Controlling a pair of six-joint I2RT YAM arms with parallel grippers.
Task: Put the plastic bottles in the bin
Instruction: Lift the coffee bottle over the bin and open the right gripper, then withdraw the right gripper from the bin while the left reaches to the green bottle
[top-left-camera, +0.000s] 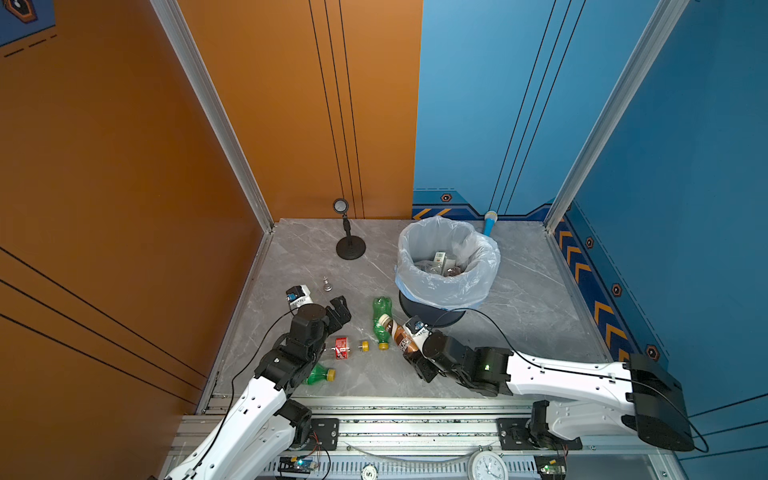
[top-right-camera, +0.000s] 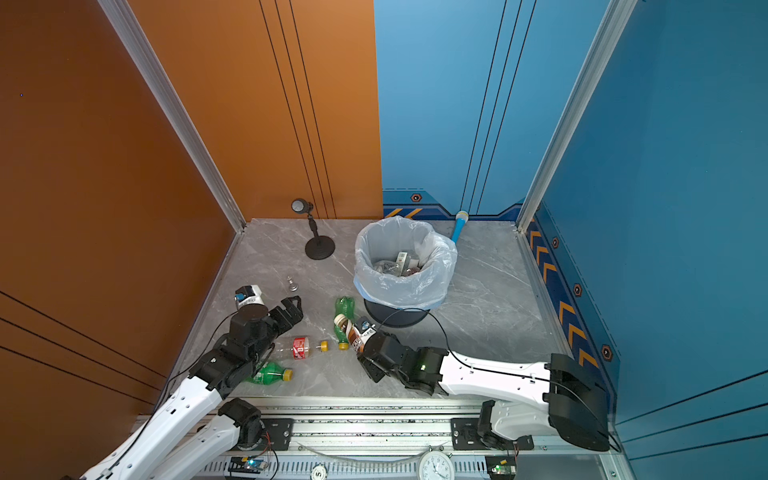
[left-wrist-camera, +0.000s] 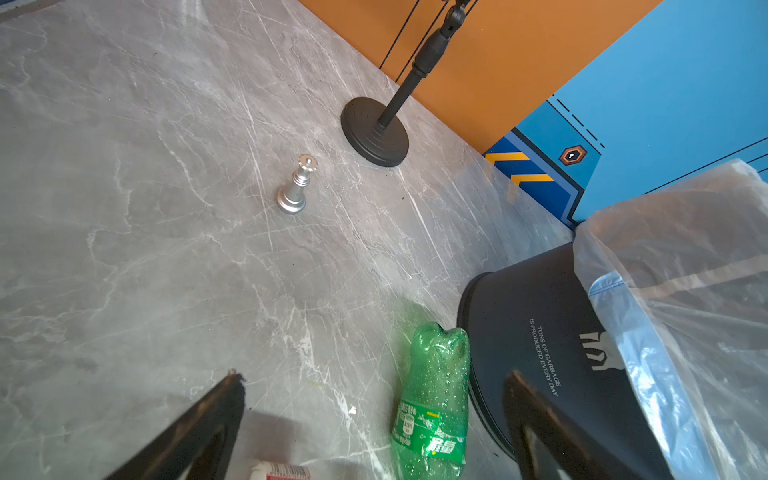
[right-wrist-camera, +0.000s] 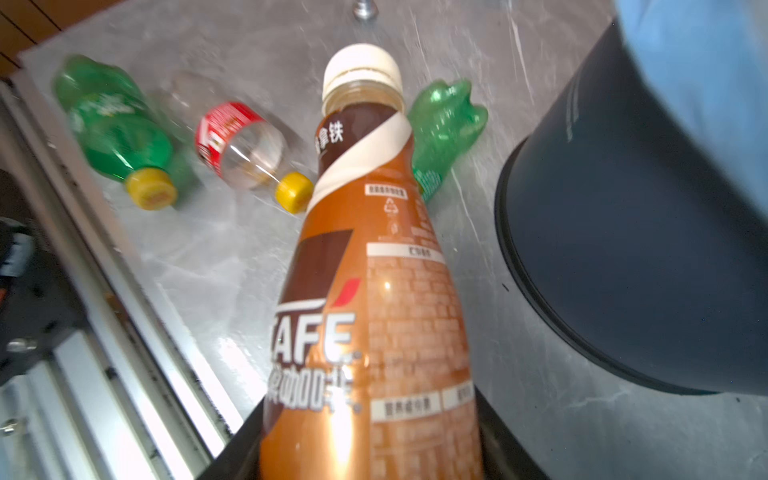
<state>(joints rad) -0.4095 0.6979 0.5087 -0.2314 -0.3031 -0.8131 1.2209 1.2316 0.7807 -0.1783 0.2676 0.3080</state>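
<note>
Top views: high over the front rail (top-left-camera: 415, 411), angled steeply down, whole table (top-left-camera: 540, 299) covered. Left wrist cam: low, near, facing the bin (left-wrist-camera: 540, 316). Right wrist cam: tight on the brown bottle (right-wrist-camera: 374, 291). Both wrist views share the crushed green bottle (left-wrist-camera: 432, 395).

In a top view, the right gripper (top-right-camera: 360, 343) clamps the brown bottle (top-right-camera: 351, 330), its pale cap over a green bottle (top-right-camera: 344, 306) lying just beside the bin (top-right-camera: 395, 318). The left gripper (top-right-camera: 292, 308) hangs empty, with a red-labelled clear bottle (top-right-camera: 300, 348) and a second green bottle (top-right-camera: 270, 372) down by its arm.
</note>
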